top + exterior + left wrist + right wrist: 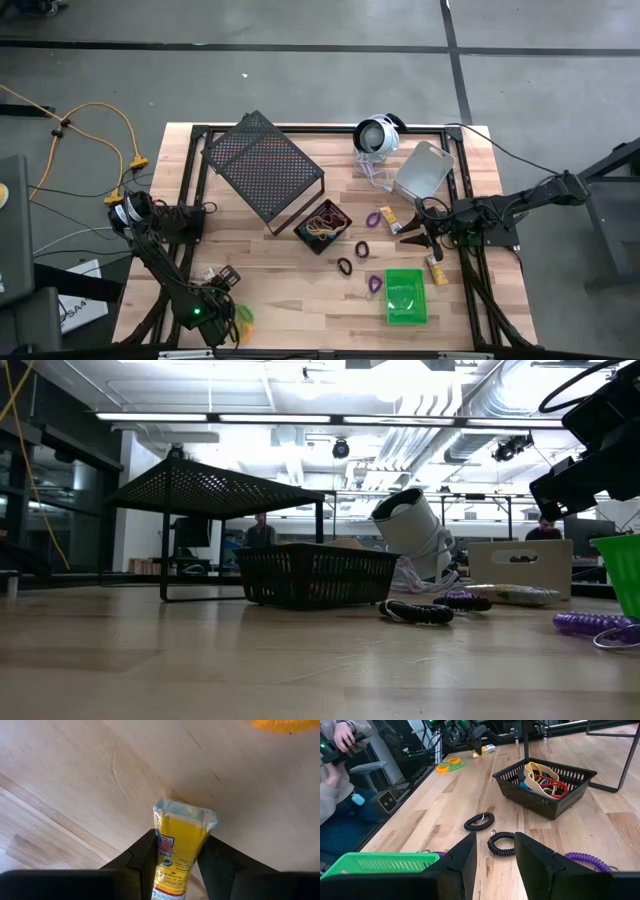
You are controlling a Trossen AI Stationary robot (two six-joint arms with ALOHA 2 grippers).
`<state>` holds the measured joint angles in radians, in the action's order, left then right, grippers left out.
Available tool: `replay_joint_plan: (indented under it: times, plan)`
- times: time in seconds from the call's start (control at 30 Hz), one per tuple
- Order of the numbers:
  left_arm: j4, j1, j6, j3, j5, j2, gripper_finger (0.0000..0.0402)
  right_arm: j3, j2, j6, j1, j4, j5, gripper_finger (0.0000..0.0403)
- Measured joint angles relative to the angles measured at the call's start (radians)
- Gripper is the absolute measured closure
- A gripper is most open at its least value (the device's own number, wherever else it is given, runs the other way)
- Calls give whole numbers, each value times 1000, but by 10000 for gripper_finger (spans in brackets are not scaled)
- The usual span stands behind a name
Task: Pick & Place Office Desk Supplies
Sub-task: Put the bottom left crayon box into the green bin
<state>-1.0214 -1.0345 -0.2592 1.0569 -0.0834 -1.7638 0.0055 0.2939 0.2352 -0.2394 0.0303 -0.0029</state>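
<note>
A small yellow packet lies flat on the wooden table near its front left corner. My left gripper points down over it, shut on it; the right wrist view shows that gripper far off. My right gripper hangs open and level above the table's right side, with nothing between its fingers. Below and beyond it lie black coiled loops, a purple loop and a black basket holding several coloured loops. My left gripper pinches the yellow packet between its two fingers, on the packet's two long sides. The fingers come from above, pointing down, and lie across the packet. The packet lies flat on the table, one sealed end sticking out past the fingers.
A green bin stands at the front right and a grey bin at the back right. The big mesh rack and a round corded device fill the back. Orange and green loops lie near the left gripper.
</note>
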Motion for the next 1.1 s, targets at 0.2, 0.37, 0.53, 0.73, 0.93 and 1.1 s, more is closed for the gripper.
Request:
replay_joint_plan:
  times: [0.2,0.37,0.53,0.73,0.93,1.1]
  plan:
    - [3,40,-1,5,0,12,282,0,0,0,0,0,0,283]
    - [3,87,34,20,-2,48,282,0,0,0,0,0,0,283]
    - [2,137,101,56,-21,86,282,0,0,0,0,0,0,283]
    - [12,203,175,112,-108,131,282,0,0,0,0,0,0,283]
    - [58,295,191,186,-198,135,282,0,0,0,0,0,0,283]
    - [213,368,207,200,-202,135,282,0,0,0,0,0,0,283]
